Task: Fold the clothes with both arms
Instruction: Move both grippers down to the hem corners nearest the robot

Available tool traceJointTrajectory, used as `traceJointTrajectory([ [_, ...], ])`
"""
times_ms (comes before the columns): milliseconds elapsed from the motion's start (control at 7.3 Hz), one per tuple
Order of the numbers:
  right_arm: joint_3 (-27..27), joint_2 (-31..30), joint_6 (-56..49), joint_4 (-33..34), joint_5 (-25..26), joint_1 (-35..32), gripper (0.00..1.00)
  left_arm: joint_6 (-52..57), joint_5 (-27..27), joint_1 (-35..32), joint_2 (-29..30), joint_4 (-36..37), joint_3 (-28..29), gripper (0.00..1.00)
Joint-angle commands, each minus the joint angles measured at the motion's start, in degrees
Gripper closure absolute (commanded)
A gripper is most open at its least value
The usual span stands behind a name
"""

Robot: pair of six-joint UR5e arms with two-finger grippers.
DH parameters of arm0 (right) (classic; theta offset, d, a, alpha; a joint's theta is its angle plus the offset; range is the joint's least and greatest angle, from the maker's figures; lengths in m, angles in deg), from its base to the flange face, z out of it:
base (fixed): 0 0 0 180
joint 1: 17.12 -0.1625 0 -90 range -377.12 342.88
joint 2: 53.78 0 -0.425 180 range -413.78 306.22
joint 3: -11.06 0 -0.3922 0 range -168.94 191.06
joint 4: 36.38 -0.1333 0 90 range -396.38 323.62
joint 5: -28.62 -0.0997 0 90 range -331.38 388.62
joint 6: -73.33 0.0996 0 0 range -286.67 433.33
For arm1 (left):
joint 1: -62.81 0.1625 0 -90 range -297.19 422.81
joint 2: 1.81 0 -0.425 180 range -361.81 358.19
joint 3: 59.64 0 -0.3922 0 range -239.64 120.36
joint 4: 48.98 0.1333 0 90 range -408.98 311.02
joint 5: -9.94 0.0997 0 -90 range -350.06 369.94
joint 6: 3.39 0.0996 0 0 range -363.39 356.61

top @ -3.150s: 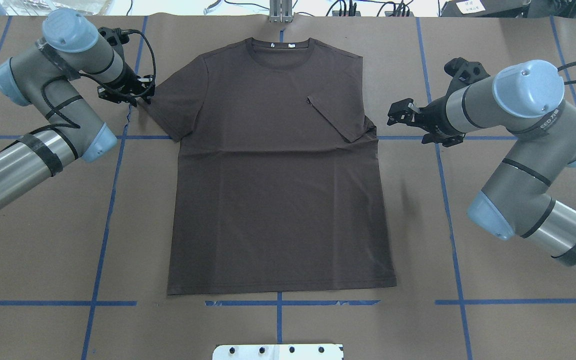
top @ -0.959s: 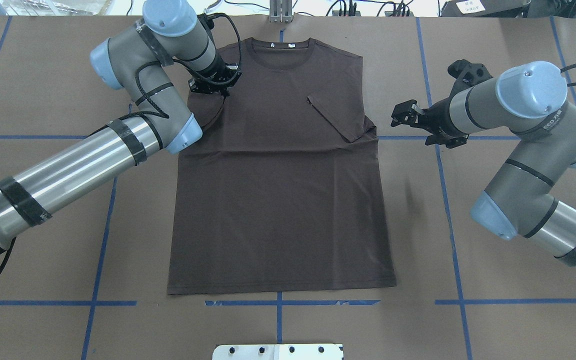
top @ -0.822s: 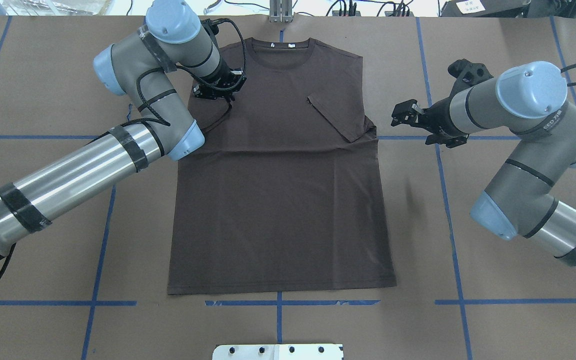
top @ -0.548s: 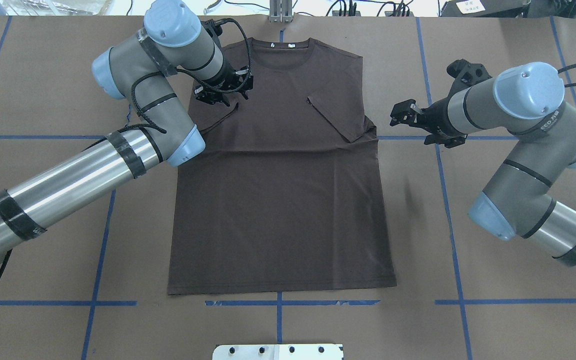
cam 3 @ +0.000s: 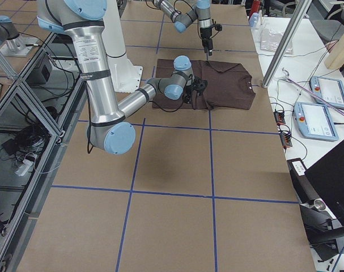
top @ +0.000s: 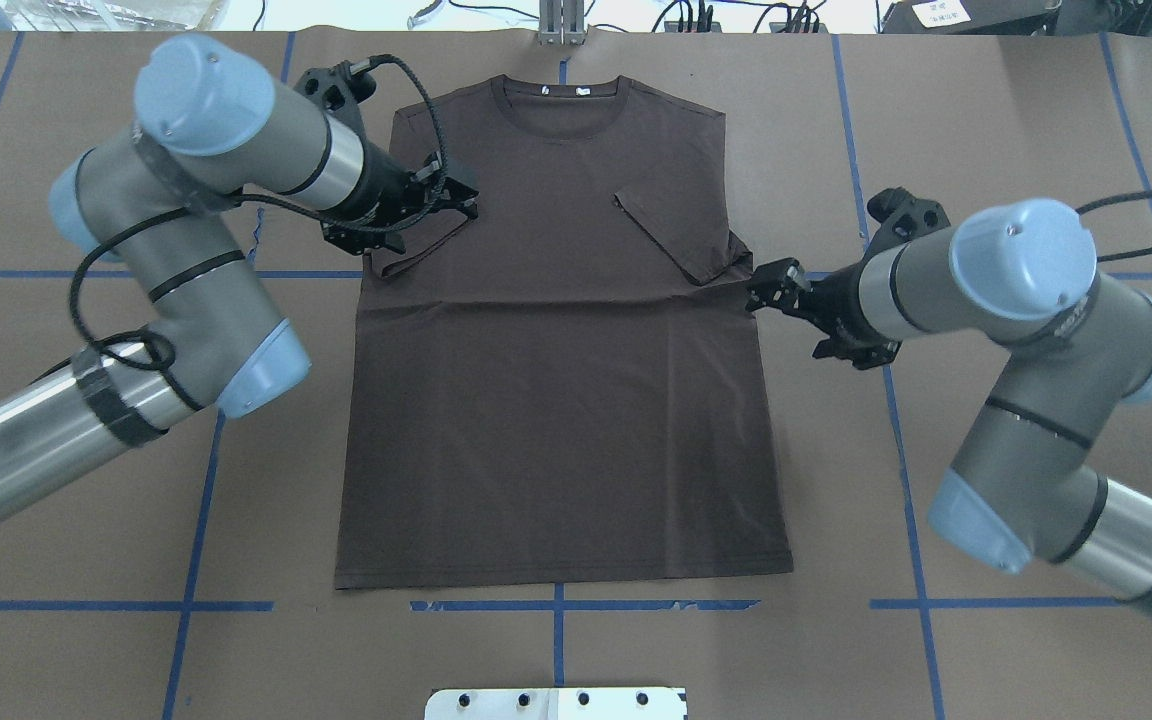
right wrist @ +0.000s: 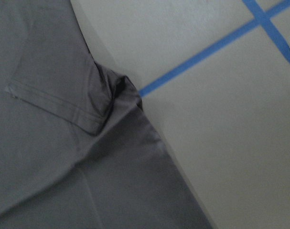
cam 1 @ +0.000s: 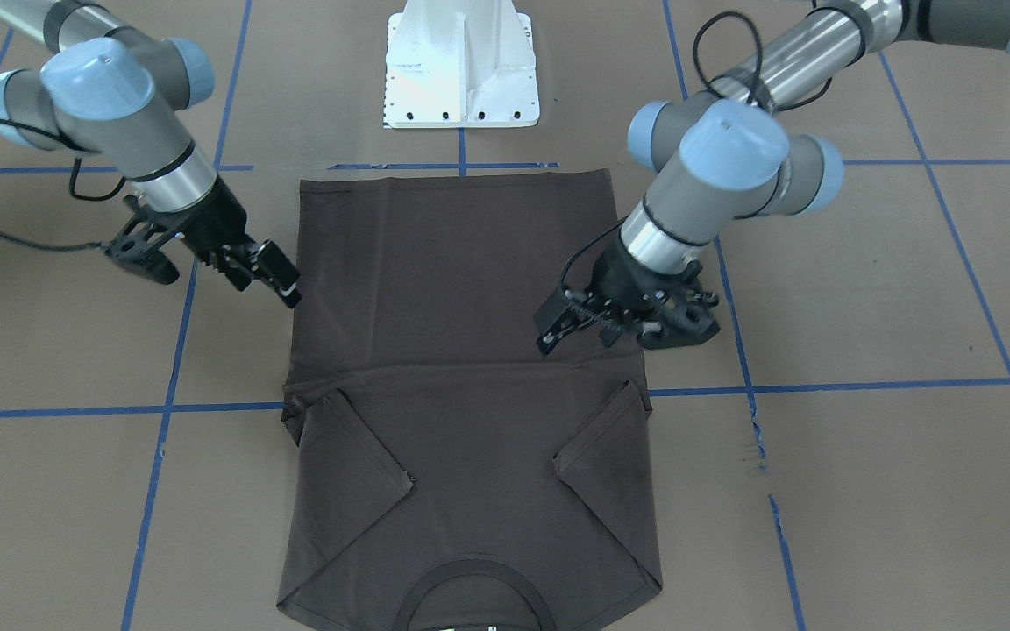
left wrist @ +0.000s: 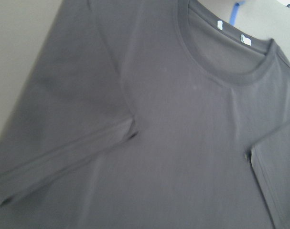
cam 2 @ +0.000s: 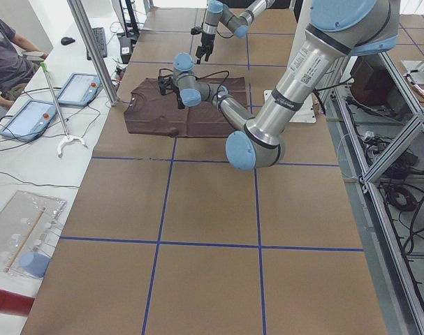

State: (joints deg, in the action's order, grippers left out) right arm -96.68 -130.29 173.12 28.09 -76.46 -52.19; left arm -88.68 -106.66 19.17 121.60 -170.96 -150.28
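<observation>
the dark brown t-shirt (top: 556,400) lies flat, front up, in the middle of the brown paper-covered table (top: 1016,90). its ribbed collar (cam 1: 474,571) is at the side far from the robot and its hem is toward the white pedestal base (cam 1: 461,70). two white neck labels (top: 581,91) show inside the collar. both short sleeves are folded inward onto the chest: the left sleeve (cam 1: 610,434) and the right sleeve (top: 671,225) each lie as a flat slanted flap.

the left gripper (top: 466,203) hangs over the folded left sleeve, below the shoulder. its fingers stand apart with nothing between them, and the left wrist view shows the sleeve lying loose on the cloth.

the right gripper (top: 758,288) is at the shirt's right side edge, just below the armpit, where the cloth is bunched a little. its fingers are spread too and hold nothing. the tips are clear of the cloth.

blue tape lines (top: 206,450) mark a grid on the table.
</observation>
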Motion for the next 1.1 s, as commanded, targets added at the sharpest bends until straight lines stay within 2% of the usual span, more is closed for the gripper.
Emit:
traceJointTrajectory([
  [0, -12.02, -4.78, 9.48, 11.33, 15.64, 16.20, 0.00, 0.38, 0.50, 1.97, -9.83, -0.36, -11.10, 0.00],
  [137, -13.80, -5.84, 14.33, 14.69, 22.66, 22.70, 0.00, 0.47, 1.20, 2.24, -13.69, -0.45, -13.57, 0.00],
  [274, -13.99, -6.54, 18.47, 15.94, 26.99, 26.86, 0.00, 0.56, 1.20, 2.33, -15.90, -0.54, -15.33, 0.00],
  [411, -13.82, -8.29, 24.34, 15.95, 28.78, 29.51, 0.05, 0.56, 1.29, 2.42, -15.92, -0.45, -15.35, 0.00],
  [548, -13.47, -8.92, 25.79, 16.04, 30.36, 31.10, 0.07, 0.47, 1.46, 2.85, -16.01, -0.45, -15.35, 0.00],
  [959, -12.76, -8.13, 26.86, 22.00, 30.38, 31.38, 0.15, 0.38, 2.86, 3.65, -16.10, -0.28, -15.26, 0.00],
])
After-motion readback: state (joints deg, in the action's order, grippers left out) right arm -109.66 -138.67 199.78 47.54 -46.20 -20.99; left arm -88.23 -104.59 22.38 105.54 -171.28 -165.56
